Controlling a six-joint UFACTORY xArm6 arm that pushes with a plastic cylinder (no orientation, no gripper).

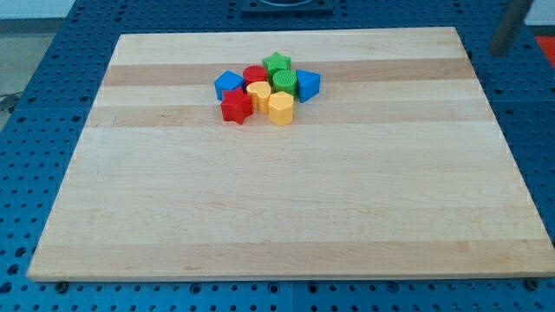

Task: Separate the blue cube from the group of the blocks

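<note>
Several blocks sit packed together near the top middle of the wooden board (286,208). The blue cube (228,84) is on the group's left edge, touching the red star (236,107) below it and a red round block (254,74) to its right. A second blue block (308,84), wedge-like, is on the group's right edge. Between them are a green star (277,62), a green block (284,81), a yellow block (258,94) and a yellow heart (279,109). My rod shows blurred at the view's top right, its tip (497,50) off the board, far from the blocks.
The board lies on a blue perforated table (35,78) that surrounds it on all sides. A dark fixture (286,5) sits beyond the board's top edge.
</note>
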